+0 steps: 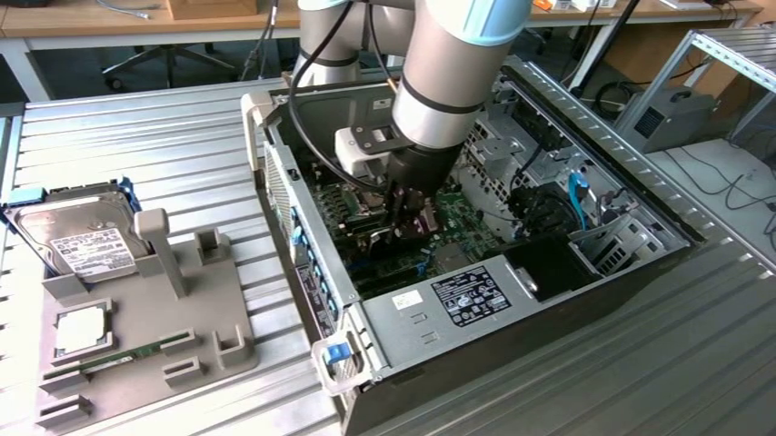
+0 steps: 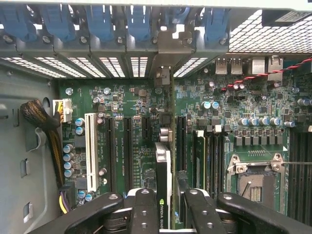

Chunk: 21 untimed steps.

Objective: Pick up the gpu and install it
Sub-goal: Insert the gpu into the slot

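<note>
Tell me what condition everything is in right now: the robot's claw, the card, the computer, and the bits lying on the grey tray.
gripper: shut on the gpu, lowered inside the case.
gpu: held upright on edge over the motherboard slots.
computer case: lying on its side, side panel off.
CPU socket: empty.
hard drive: resting in the tray.
RAM stick: lying in its tray slot.
grey tray: some holders empty.

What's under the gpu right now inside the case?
The gpu stands on edge in the tool over the green motherboard, lined up with its black expansion slots. The slot directly beneath the card is covered by it, so seating can't be judged.
</note>
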Motion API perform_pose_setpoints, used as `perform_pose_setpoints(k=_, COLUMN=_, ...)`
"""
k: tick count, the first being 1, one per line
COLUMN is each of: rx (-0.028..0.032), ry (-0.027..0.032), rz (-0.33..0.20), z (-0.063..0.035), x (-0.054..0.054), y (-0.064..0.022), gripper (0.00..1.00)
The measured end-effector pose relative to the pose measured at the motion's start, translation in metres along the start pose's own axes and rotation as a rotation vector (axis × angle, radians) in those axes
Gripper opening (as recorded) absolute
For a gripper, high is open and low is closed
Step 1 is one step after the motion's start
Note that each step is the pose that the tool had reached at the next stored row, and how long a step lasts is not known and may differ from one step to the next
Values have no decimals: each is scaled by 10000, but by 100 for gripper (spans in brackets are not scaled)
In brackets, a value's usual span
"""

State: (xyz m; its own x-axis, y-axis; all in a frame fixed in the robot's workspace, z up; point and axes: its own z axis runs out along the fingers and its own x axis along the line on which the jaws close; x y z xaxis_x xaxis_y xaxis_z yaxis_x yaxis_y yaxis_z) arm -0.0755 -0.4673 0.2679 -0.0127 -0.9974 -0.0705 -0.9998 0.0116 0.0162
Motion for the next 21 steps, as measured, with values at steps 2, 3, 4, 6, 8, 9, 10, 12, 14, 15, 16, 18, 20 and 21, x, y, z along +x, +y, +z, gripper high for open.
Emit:
perform_pose_setpoints(k=2, rx=-1, ry=0, rz=0, z=6, x=4, y=5, gripper=26)
perform_pose_setpoints(k=3, rx=-1, ry=0, rz=1, z=9, x=4, y=7, gripper=26)
perform_pose_setpoints(k=4, rx=0, ry=-1, rz=0, z=11, x=4, y=8, gripper=26)
perform_pose_setpoints(k=6, rx=1, ry=-2, rz=0, z=15, x=5, y=12, gripper=26)
perform_pose_setpoints(k=8, rx=1, ry=-2, rz=0, z=17, x=5, y=16, gripper=26)
perform_pose_setpoints(k=9, rx=1, ry=-2, rz=0, z=19, x=6, y=20, gripper=26)
perform_pose_setpoints(k=10, rx=1, ry=-2, rz=0, z=19, x=6, y=23, gripper=26)
perform_pose_setpoints(k=12, rx=2, ry=-1, rz=-1, z=21, x=6, y=28, gripper=26)
perform_pose_setpoints(k=14, rx=2, ry=-3, rz=-1, z=27, x=6, y=35, gripper=26)
perform_pose_setpoints(k=15, rx=2, ry=-2, rz=0, z=30, x=7, y=38, gripper=26)
perform_pose_setpoints(k=16, rx=1, ry=-1, rz=-2, z=34, x=8, y=40, gripper=26)
perform_pose_setpoints(k=18, rx=2, ry=-1, rz=-2, z=39, x=8, y=43, gripper=26)
perform_pose_setpoints(k=20, rx=1, ry=-3, rz=-1, z=44, x=9, y=47, gripper=26)
perform_pose_setpoints(k=21, rx=1, ry=-3, rz=-1, z=45, x=9, y=47, gripper=26)
